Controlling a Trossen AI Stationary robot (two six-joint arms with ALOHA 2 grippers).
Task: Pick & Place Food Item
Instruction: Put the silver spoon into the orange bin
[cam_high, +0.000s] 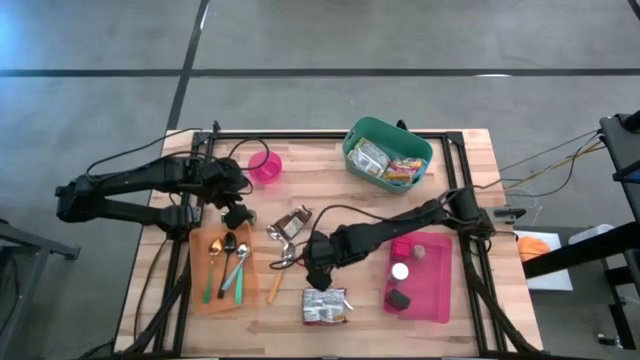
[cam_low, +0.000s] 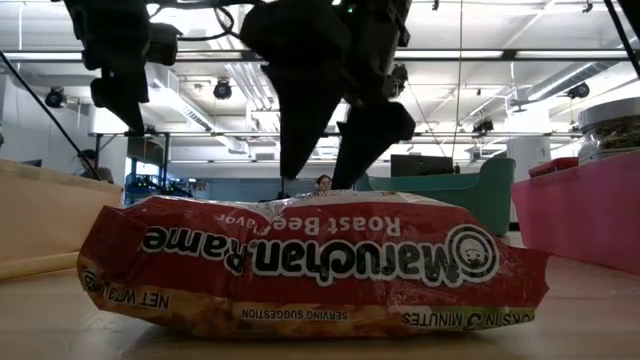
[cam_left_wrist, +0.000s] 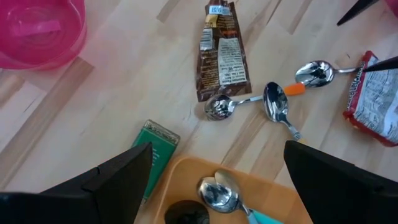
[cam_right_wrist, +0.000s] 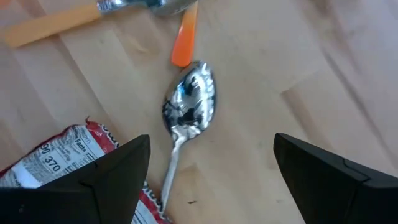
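Observation:
A red ramen packet lies flat on the wooden table near its front edge. My right gripper hangs open just above the table at the packet's far edge, over a metal spoon, touching nothing. A brown snack packet lies flat mid-table. My left gripper waits open above the far end of the orange tray. In the low view the right gripper's fingers point down above the packet.
A teal basket of food packets stands at the back, a pink cup at the back left, a pink tray with small items to the right. Spoons and an orange-handled utensil lie loose mid-table. A green packet lies by the orange tray.

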